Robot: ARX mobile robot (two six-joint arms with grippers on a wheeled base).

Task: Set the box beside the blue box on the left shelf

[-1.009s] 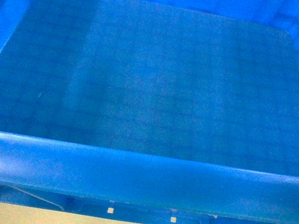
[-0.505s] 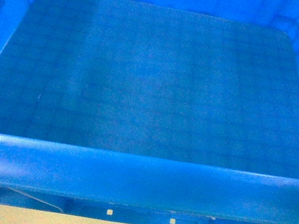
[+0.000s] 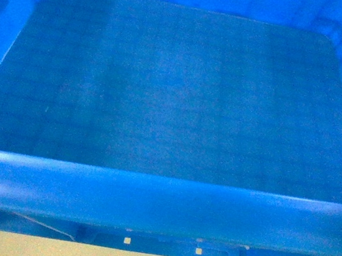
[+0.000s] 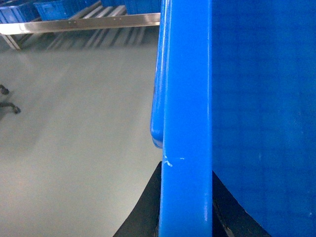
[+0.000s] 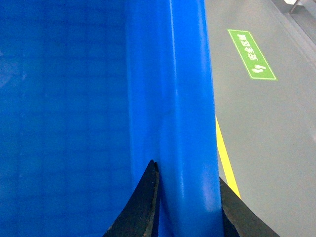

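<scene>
Head view: the box fills the whole frame, near rim along the bottom. Left wrist view: left pincer pinching the rim at bottom center, shelf upper left. Right wrist view: right pincer clamped on the opposite rim, bottom center.

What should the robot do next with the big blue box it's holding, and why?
Probably keep both grips tight and carry the box toward the shelf. The left gripper and right gripper each pinch a side rim, the box hangs over bare floor, and the shelf with other blue boxes sits far off in the left wrist view.
</scene>
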